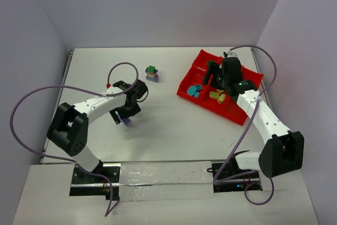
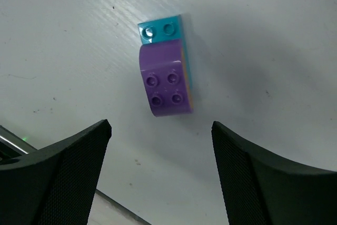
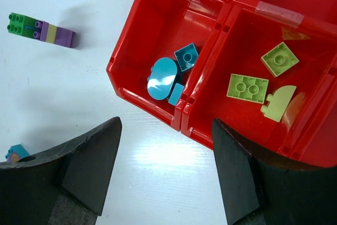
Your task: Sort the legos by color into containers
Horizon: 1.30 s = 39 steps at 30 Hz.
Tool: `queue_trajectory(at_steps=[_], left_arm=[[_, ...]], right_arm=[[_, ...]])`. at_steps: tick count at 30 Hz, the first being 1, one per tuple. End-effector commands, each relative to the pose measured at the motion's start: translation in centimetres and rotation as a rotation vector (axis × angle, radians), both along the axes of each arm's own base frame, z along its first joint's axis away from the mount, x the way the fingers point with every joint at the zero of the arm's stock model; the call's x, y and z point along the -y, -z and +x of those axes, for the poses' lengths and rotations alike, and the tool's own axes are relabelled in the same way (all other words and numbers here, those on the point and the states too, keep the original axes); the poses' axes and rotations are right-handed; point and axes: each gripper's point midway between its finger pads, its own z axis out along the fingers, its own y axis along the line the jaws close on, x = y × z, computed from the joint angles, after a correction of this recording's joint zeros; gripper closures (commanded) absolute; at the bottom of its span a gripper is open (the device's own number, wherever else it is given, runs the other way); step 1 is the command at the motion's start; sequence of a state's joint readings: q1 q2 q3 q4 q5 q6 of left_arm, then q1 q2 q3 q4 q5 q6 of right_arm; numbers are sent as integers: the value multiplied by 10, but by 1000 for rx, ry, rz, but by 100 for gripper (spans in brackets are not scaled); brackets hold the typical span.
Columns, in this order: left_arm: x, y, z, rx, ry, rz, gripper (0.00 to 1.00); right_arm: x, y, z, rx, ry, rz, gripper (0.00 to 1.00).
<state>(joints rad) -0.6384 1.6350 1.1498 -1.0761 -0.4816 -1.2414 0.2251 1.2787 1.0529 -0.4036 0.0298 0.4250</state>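
Note:
A purple brick stuck to a teal one (image 2: 165, 80) lies on the white table, just ahead of my left gripper (image 2: 160, 172), which is open and empty. From above, this clump (image 1: 126, 121) shows at the left gripper (image 1: 121, 116). A green, purple and yellow clump (image 1: 152, 73) stands mid-table and also shows in the right wrist view (image 3: 39, 29). My right gripper (image 3: 166, 167) is open and empty, above the near-left edge of the red tray (image 3: 138, 98). Teal bricks (image 3: 167, 75) lie in one compartment and yellow-green bricks (image 3: 247, 88) in the adjacent one.
The red tray (image 1: 234, 113) sits at the right, angled, with my right gripper (image 1: 213, 77) over it. White walls close in the table on three sides. The arm bases and cables are at the near edge.

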Motion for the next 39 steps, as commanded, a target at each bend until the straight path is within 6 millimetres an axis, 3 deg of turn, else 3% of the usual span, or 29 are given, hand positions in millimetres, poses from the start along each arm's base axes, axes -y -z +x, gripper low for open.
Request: queue_trajectory(at_steps=[1, 6, 14, 22, 33, 35, 38, 39], left_arm=[[-9, -8, 10, 81, -88, -68, 15], [-15, 0, 9, 76, -117, -98, 19], [-6, 13, 20, 88, -105, -163, 26], [-6, 19, 19, 88, -105, -169, 42], [-9, 30, 15, 74, -107, -172, 44], [-9, 30, 15, 77, -106, -171, 49], [-10, 23, 18, 91, -101, -164, 82], [-11, 21, 19, 96, -93, -161, 89]], right_arm=[[-6, -20, 13, 63, -6, 5, 24], [-10, -20, 14, 60, -14, 8, 24], [-15, -23, 15, 63, -24, 7, 24], [-16, -24, 15, 63, -25, 7, 24], [-16, -25, 15, 65, -24, 6, 24], [-16, -26, 15, 66, -24, 6, 24], [-15, -26, 15, 66, -23, 4, 24], [-16, -26, 14, 67, -23, 5, 24]])
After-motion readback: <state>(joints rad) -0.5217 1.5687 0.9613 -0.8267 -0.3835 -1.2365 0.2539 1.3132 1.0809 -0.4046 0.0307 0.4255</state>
